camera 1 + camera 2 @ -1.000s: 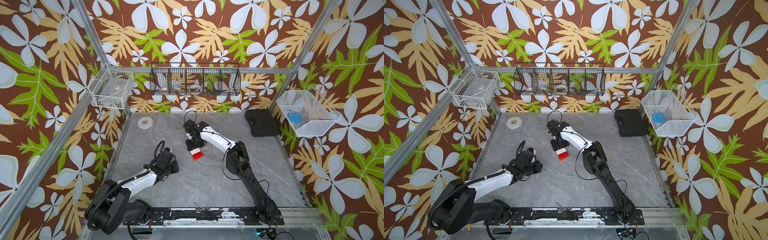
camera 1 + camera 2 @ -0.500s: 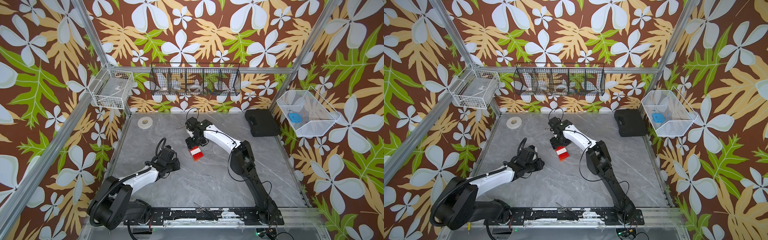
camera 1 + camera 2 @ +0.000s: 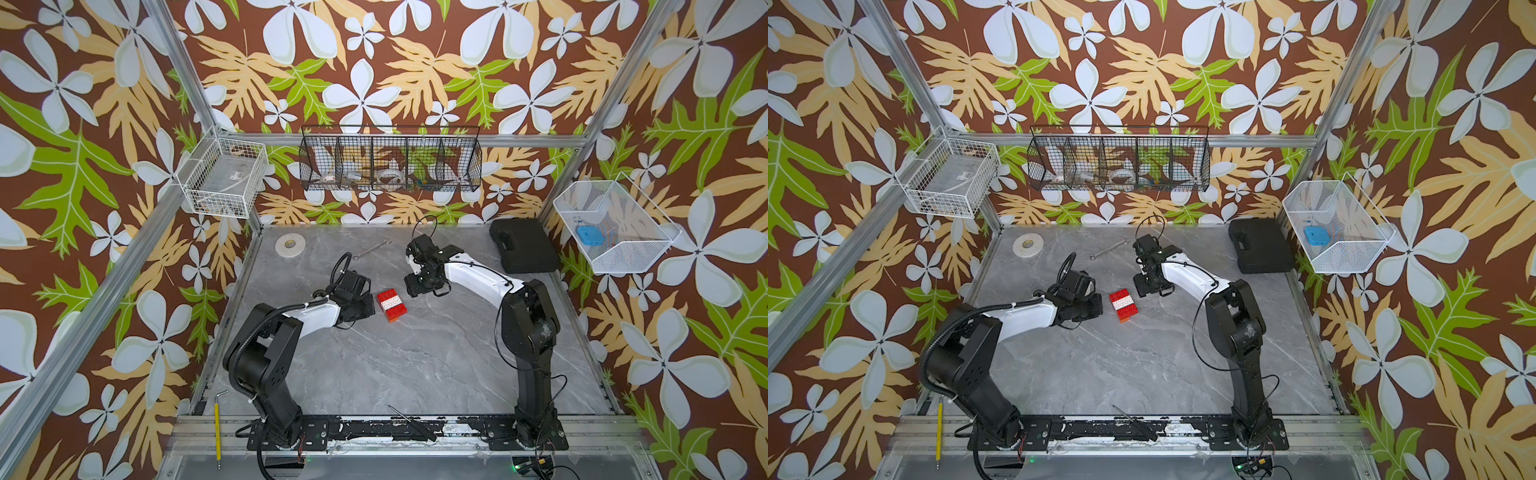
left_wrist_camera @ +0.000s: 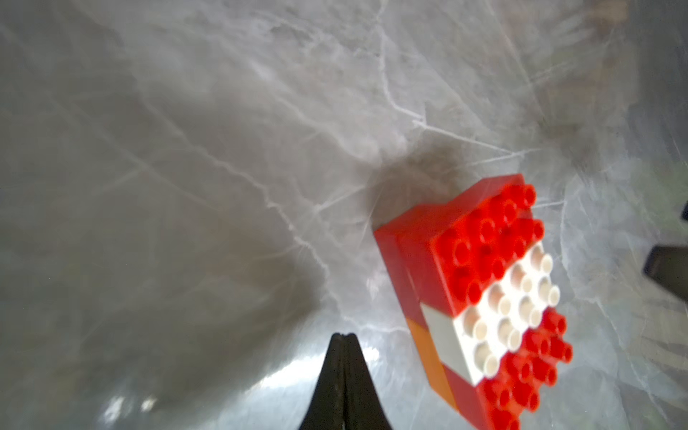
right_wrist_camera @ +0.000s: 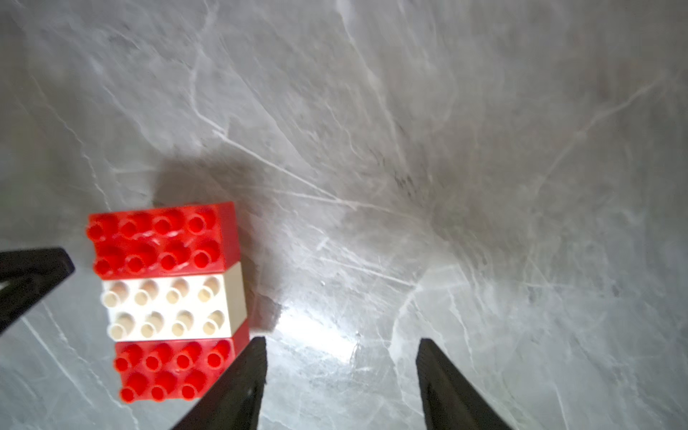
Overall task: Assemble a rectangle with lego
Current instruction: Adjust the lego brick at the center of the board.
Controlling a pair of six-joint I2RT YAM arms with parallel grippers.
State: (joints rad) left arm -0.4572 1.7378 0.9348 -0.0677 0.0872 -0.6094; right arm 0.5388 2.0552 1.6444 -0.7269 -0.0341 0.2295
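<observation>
The rectangle (image 3: 390,304) (image 3: 1123,305) lies flat on the grey table in both top views. It is a block of lego banded red, white, red, with orange showing low at its near end. My left gripper (image 3: 367,308) (image 3: 1097,307) rests just left of it, not touching. In the left wrist view its fingertips (image 4: 343,337) are pressed together, shut and empty, with the rectangle (image 4: 484,298) off to one side. My right gripper (image 3: 422,287) (image 3: 1148,286) stands just right of the block. It is open (image 5: 340,340) over bare table, beside the rectangle (image 5: 167,298).
A tape roll (image 3: 289,245), a wrench (image 3: 372,249) and a black case (image 3: 523,245) lie at the back of the table. A yellow-handled tool (image 3: 217,428) and a black screwdriver (image 3: 411,424) lie by the front rail. Wire baskets (image 3: 388,164) hang on the walls.
My right gripper has come off the rectangle and drawn back to its right. My left gripper has moved up to the block's left side and shut.
</observation>
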